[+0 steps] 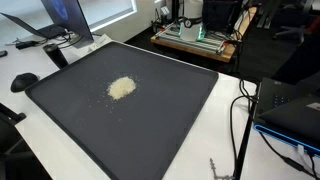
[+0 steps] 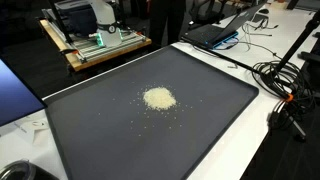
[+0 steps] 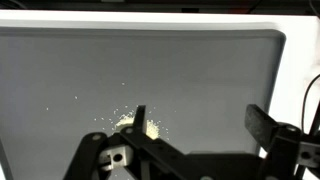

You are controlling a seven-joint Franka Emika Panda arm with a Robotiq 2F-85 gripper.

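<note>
Pale grain heap (image 2: 158, 98): a small, low mound of loose grains, roughly round, with no long axis to speak of. It sits near the middle of the tray in both exterior views, with a few stray grains scattered around it.
Dark tray (image 1: 60, 100): a large, flat, rimmed sheet, charcoal in colour, lying on the white table (image 1: 205, 150). It carries only the heap and its strays.
Gripper (image 3: 198, 118): seen only in the wrist view, coming in from the bottom edge. It is out of frame in both exterior views, so its height above the tray cannot be read.
Fingers (image 3: 140, 118): spread wide with nothing held between them; the gap shows tray surface and part of the heap.
Heap vs. fingers: in the wrist view the heap lies at the tip of the picture-left finger and is partly hidden behind it, not centred in the gap. The opposite finger (image 3: 258, 122) is well apart from it. Touching or hovering: cannot tell.
Offset: the heap is off to the picture-left of the gripper's midline, about level with the fingertips.
Surroundings: black cables (image 1: 238, 120) run beside the tray, and a laptop (image 2: 215, 33) sits beyond its far rim.
</note>
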